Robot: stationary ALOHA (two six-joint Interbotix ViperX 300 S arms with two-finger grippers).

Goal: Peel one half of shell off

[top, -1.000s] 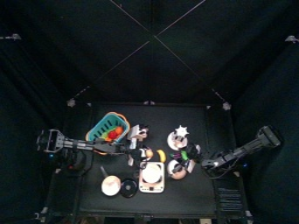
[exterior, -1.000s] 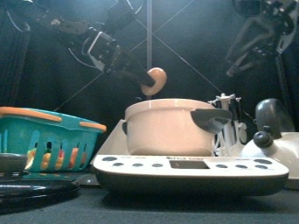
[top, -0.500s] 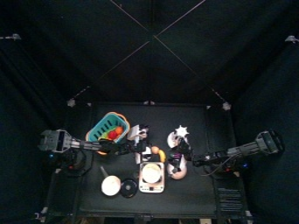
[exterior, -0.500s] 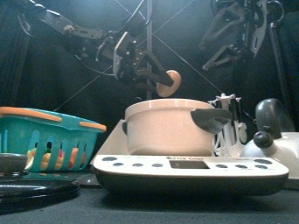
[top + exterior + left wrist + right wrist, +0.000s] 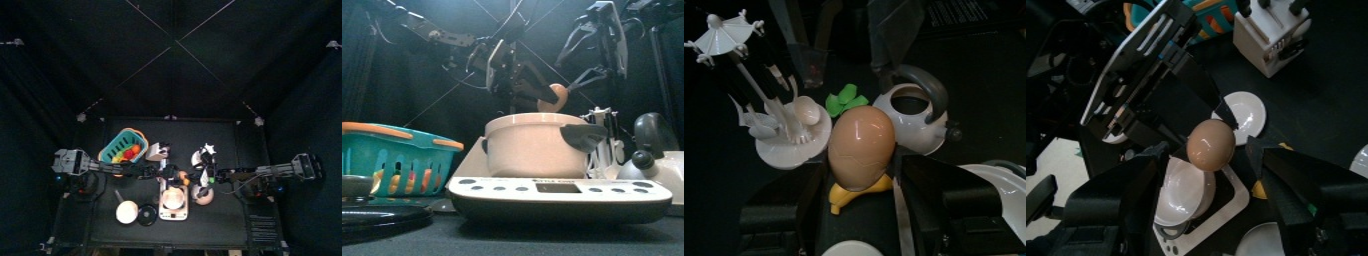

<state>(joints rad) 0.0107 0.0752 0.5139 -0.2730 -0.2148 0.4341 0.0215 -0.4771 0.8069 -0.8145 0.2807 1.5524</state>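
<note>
Black curtains close in your small table, which shows in the lower middle of the top view with a cooker large at the front view's centre and a teal basket at its lower left. Your left arm reaches in from the left edge, its wrist slanting down toward the middle. Its left gripper is clamped on the egg, which hangs in the air just above the cooker's rim, right of centre in the front view. Your right arm stretches in from the right edge of the top view. Its right gripper has its jaws spread wide, one on either side of the egg, gripping nothing.
</note>
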